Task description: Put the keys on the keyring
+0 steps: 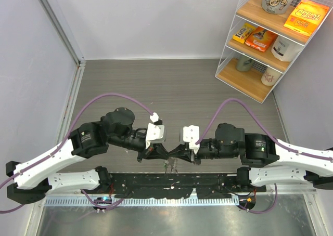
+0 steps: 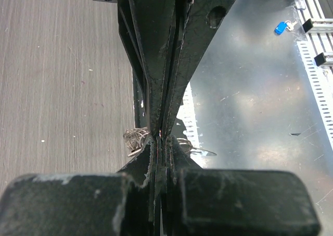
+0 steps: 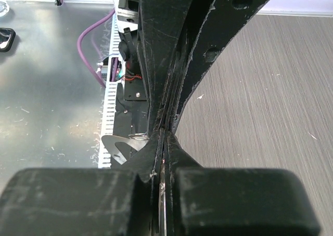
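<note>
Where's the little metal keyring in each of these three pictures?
Top view: keyring, low centre, a small silvery dangle.
Left wrist: keyring, wire loops just left of the left pincer tips.
Right wrist: not clearly seen; only a flat silver piece.
Shared landmark: white slotted strip.

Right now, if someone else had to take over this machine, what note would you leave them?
Left end effector: shut on the keyring, coils showing beside its tips.
Right end effector: shut, tip to tip with it; what it grips is hidden.
A flat silver piece juts out where they meet.
Done: cannot tell if any key is threaded.
To do: finish the threading.
</note>
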`<state>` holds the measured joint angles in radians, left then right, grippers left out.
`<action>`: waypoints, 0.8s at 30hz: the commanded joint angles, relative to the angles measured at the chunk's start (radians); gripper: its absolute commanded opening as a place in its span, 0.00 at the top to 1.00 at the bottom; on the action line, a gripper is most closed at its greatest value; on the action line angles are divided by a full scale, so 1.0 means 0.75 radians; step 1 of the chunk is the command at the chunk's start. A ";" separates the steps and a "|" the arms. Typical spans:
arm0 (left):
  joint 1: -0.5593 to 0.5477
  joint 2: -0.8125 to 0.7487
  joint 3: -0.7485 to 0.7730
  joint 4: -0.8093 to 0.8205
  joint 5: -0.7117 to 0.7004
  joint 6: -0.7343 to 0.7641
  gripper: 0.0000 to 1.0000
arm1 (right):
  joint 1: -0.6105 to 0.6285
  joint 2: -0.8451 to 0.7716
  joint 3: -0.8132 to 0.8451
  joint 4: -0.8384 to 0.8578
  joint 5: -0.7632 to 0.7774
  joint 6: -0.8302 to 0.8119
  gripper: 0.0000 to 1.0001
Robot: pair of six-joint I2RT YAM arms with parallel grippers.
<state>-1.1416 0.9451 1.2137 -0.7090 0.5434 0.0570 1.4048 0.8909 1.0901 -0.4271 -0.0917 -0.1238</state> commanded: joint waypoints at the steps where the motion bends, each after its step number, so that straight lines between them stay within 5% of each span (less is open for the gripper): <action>1: -0.002 -0.025 0.049 0.064 0.010 -0.002 1.00 | 0.003 -0.010 0.013 0.091 -0.041 -0.023 0.95; 5: -0.002 -0.035 0.036 0.078 -0.031 -0.004 1.00 | 0.003 -0.055 -0.028 0.142 -0.052 -0.031 0.95; 12: -0.002 -0.104 -0.021 0.164 -0.154 -0.013 0.68 | 0.003 -0.106 -0.058 0.181 -0.041 -0.033 0.95; 24: -0.002 -0.184 -0.115 0.317 -0.129 -0.035 0.61 | 0.003 -0.151 -0.067 0.228 -0.029 -0.027 0.95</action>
<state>-1.1439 0.7937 1.1362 -0.5556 0.4202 0.0517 1.4044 0.7963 1.0359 -0.3569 -0.1074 -0.1402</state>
